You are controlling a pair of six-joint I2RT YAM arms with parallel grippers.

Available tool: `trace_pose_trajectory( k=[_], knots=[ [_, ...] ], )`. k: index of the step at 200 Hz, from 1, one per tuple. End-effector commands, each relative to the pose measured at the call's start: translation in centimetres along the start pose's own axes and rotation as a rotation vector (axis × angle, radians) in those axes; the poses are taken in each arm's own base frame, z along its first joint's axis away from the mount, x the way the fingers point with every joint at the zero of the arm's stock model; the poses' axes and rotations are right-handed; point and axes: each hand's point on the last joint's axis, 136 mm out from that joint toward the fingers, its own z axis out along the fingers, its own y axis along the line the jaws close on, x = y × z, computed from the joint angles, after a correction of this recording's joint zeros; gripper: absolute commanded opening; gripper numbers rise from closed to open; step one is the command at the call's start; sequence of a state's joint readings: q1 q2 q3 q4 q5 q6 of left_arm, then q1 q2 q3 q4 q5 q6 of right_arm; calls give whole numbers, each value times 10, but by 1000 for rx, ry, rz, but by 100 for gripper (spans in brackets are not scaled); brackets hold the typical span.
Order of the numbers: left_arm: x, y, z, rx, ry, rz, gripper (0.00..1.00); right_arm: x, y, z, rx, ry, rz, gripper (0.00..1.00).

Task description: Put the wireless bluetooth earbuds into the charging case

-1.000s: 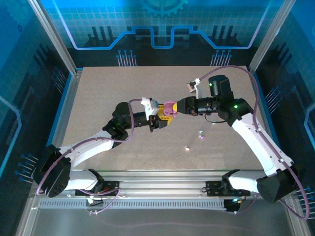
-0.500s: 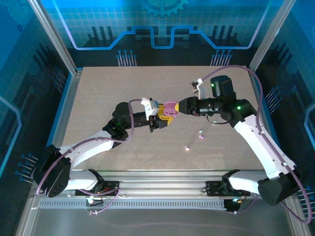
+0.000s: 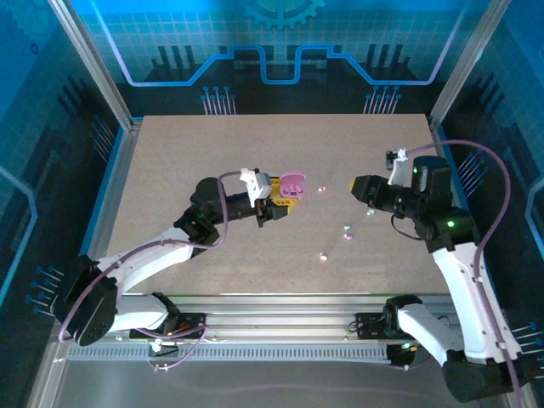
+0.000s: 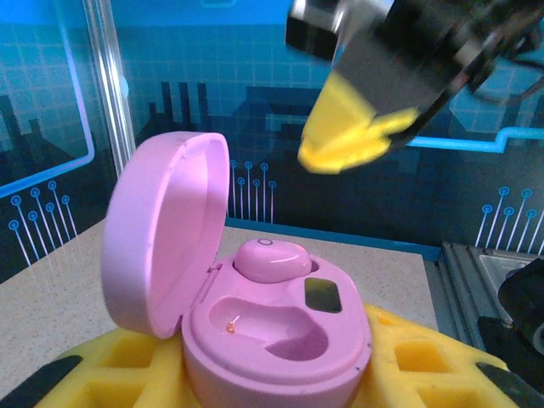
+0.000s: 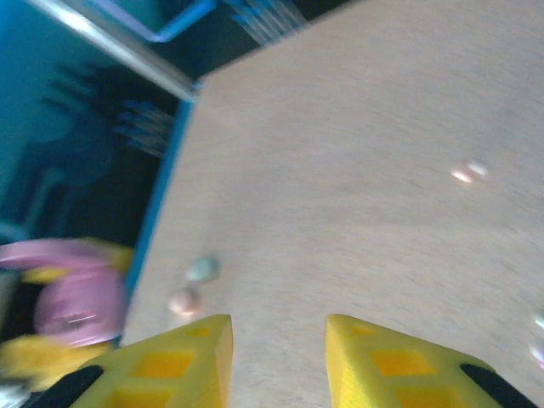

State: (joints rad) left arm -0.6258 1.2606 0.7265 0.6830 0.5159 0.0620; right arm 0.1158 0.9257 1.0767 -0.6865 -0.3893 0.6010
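My left gripper is shut on the base of a pink charging case, held above the table's middle with its lid swung open toward the table's far side. One pink earbud sits in the far slot, and the near slot is empty. My right gripper hangs to the right of the case, apart from it, open with nothing between its yellow fingers. Several loose earbuds lie on the table, among them a pale one, a purplish one and another pale one.
The loose earbuds lie below and between the two grippers, and two of them, pale and pinkish, lie just ahead of my right fingers. Metal frame posts and blue walls ring the tan table.
My right gripper has drawn back from the case's mouth to the right, and its arm has swung outward. The left gripper still holds the case in about the same place.
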Motion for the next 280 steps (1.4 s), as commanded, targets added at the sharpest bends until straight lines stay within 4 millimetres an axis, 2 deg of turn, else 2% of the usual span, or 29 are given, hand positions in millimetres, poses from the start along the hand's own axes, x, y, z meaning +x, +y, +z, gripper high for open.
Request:
trace_pose_trajectory(
  k=[1, 14, 46, 90, 169, 280],
  knots=[
    [-11, -4, -5, -9, -29, 42, 37, 39, -72, 30, 192, 153, 165, 35],
    [-12, -4, -5, -10, -30, 43, 37, 61, -99, 43, 284, 257, 241, 35],
    [-14, -4, -6, -13, -32, 44, 37, 105, -142, 75, 386, 415, 327, 37],
    [-14, -5, -7, -17, -27, 45, 37, 128, -176, 88, 499, 414, 361, 44],
    [-12, -5, -9, -18, -25, 45, 37, 141, -187, 113, 491, 475, 370, 44],
    [-10, -5, -7, -15, -19, 40, 36, 129, -194, 130, 495, 496, 280, 38]
  ],
)
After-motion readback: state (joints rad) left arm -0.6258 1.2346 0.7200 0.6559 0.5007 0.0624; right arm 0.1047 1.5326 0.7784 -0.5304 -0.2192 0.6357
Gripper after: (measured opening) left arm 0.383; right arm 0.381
